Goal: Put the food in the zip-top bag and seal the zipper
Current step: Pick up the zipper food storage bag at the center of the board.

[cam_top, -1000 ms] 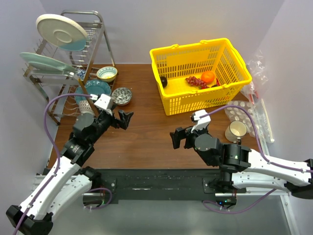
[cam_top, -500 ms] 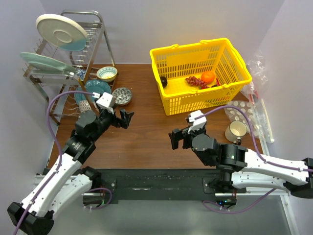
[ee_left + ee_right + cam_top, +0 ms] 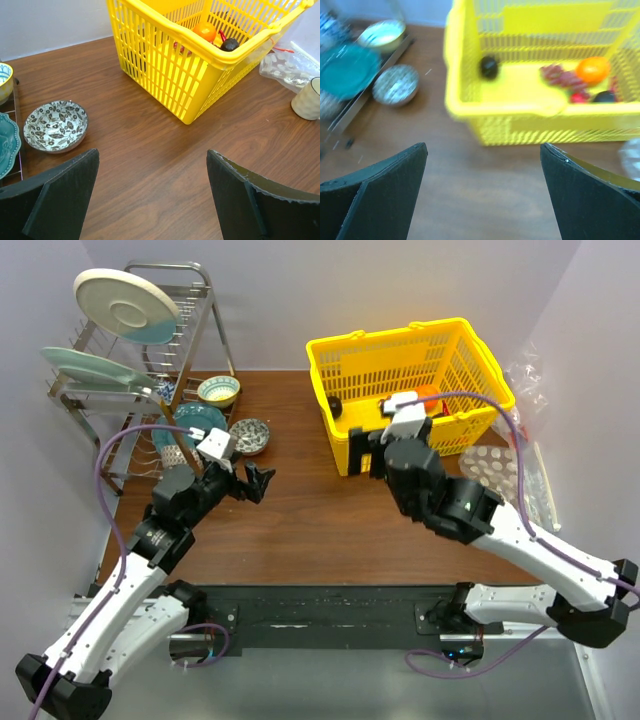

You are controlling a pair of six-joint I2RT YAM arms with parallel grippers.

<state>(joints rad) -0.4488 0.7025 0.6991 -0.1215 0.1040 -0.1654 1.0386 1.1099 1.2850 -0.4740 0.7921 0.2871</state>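
Observation:
The food lies in a yellow basket (image 3: 345, 365): an orange (image 3: 592, 69), dark red grapes (image 3: 559, 75) and a dark round fruit (image 3: 489, 66). The left wrist view catches the orange (image 3: 205, 31) over the basket rim. A clear zip-top bag (image 3: 527, 380) lies by the right wall; a short red piece of its zipper (image 3: 286, 49) shows. My right gripper (image 3: 368, 455) (image 3: 483, 145) hangs open and empty above the table, just before the basket's near wall. My left gripper (image 3: 258, 483) (image 3: 152, 152) is open and empty over bare wood at the left.
A dish rack (image 3: 130, 370) with plates stands at the back left. Beside it are a patterned bowl (image 3: 248, 435), a teal plate (image 3: 200, 420) and a small bowl (image 3: 218, 390). Dimpled clear packaging (image 3: 490, 465) and a mug (image 3: 307, 97) sit right of the basket.
My right arm has risen and swung forward from the table's near middle up to the basket's front, jaws still open. The left arm has hardly moved.

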